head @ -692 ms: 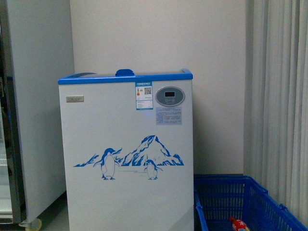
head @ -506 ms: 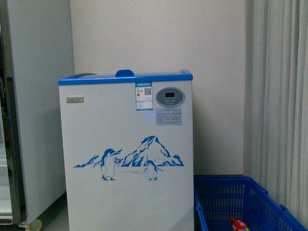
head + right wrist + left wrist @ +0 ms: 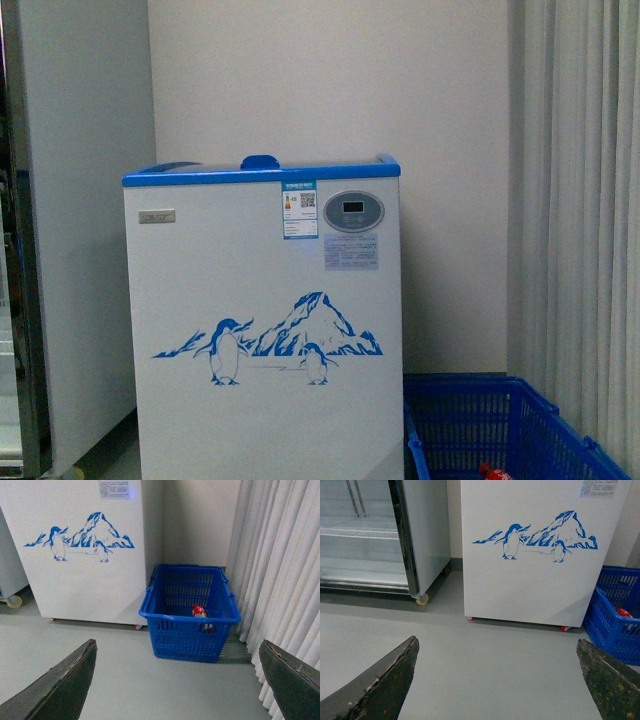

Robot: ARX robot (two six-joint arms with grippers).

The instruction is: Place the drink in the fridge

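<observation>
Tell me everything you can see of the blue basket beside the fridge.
The basket is a blue rectangular crate, plastic by its look, with lattice walls, a thick rim and an open top. It stands upright on the grey floor, between the white fridge and the pale curtain; whether it touches either cannot be told. Inside, close to its near wall, lies a drink with red on it. No tool holds the basket.

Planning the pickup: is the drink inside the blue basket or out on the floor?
Inside. The right wrist view shows the red drink within the walls of the basket, beside the fridge.
</observation>
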